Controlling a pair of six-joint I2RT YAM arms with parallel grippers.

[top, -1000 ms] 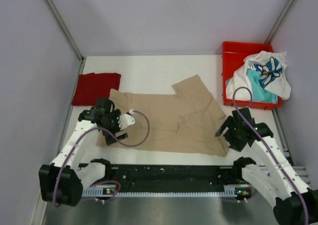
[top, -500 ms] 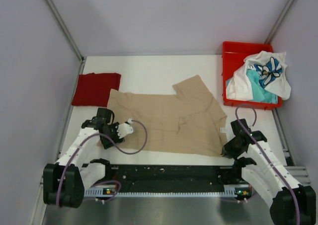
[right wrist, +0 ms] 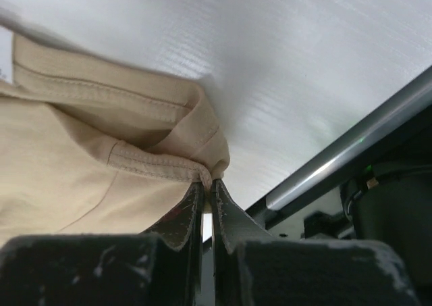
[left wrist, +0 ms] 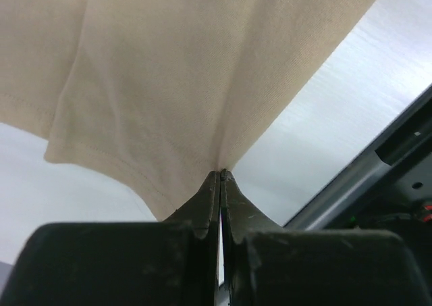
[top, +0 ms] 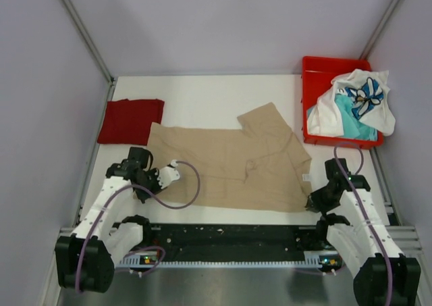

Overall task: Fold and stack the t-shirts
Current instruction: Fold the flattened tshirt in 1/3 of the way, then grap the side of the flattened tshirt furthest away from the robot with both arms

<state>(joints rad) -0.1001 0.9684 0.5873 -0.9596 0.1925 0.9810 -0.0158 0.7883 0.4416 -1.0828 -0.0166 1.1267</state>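
Four t-shirts, two grippers, one red bin (top: 308, 103); the tan t-shirt (top: 229, 164) lies spread on the table (top: 202, 96), long axis left to right along the near edge, neck toward the right edge; the left gripper (left wrist: 220, 175) is pinched tight on its near-left corner; the right gripper (right wrist: 208, 184) is clamped on its collar hem near-right; the dark red t-shirt (top: 131, 120) lies folded far-left; the white printed t-shirt (top: 364, 96) and the teal t-shirt (top: 352, 123) are heaped in the bin, far-right corner.
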